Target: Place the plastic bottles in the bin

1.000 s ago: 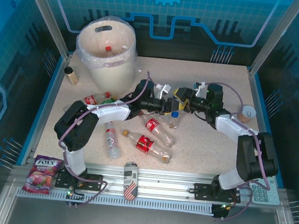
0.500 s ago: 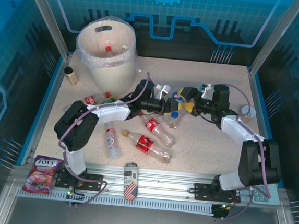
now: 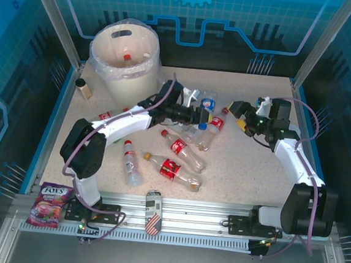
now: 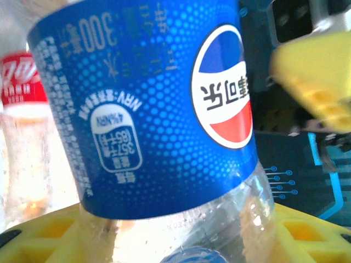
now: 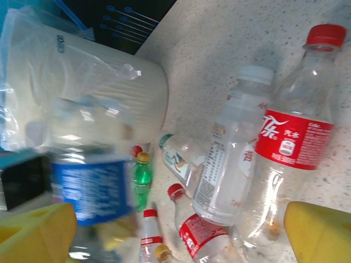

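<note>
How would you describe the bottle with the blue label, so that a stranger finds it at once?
Start at the big cream bin in the far left corner, then look right to the middle of the table, where the left gripper grips one bottle. This blue-labelled bottle stands out because the bottles near it wear red or pale labels.

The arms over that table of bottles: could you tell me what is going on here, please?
The robot is clearing plastic bottles into the bin. The left tool grips a blue-labelled bottle above the middle of the table. The right tool stands open beside it, holding nothing. Several other bottles lie on the table, and a red cap shows inside the bin.
</note>
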Controlling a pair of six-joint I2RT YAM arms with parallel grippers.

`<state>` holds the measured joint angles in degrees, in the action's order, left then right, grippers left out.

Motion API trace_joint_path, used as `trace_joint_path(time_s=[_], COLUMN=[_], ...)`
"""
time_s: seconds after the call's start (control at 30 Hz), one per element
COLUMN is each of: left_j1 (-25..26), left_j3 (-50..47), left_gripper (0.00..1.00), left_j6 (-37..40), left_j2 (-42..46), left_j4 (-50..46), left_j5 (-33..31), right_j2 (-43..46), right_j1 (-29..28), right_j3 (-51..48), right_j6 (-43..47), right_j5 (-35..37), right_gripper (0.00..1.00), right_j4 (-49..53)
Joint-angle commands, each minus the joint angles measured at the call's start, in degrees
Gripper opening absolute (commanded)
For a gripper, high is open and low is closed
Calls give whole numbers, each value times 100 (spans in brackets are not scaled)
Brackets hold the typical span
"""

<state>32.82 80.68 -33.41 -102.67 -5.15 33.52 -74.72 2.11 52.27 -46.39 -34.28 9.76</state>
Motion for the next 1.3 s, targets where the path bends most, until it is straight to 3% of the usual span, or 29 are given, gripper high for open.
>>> trace_joint_path(time_s=[0.0, 0.3, 0.47, 0.67, 0.87, 1.27], left_j1=[-218, -1392, -2248, -2912, -3062, -3114], left_j3=[818, 3099, 4055, 5169, 6186, 6596], left_gripper=[48, 38, 24, 10, 7, 8], left_j6=[927, 1897, 2022, 2256, 2851, 3379], left_j2=[448, 335, -43, -724, -1550, -2616], left_j4=[-1247, -2951, -3297, -3943, -4788, -5339], left_j5=[-193, -413, -676, -1353, -2550, -2991], right_j2=[120, 118, 176, 315, 361, 366], right_j1=[57, 53, 44, 50, 61, 54], right_j3=[146, -52, -156, -156, -156, -143], right_j6=[538, 529, 573, 898, 1144, 1347], right_j5=[307, 339, 464, 722, 905, 1128], right_gripper=[98, 98, 98, 98, 98, 98], right_j4=[694, 544, 529, 922, 1174, 1496])
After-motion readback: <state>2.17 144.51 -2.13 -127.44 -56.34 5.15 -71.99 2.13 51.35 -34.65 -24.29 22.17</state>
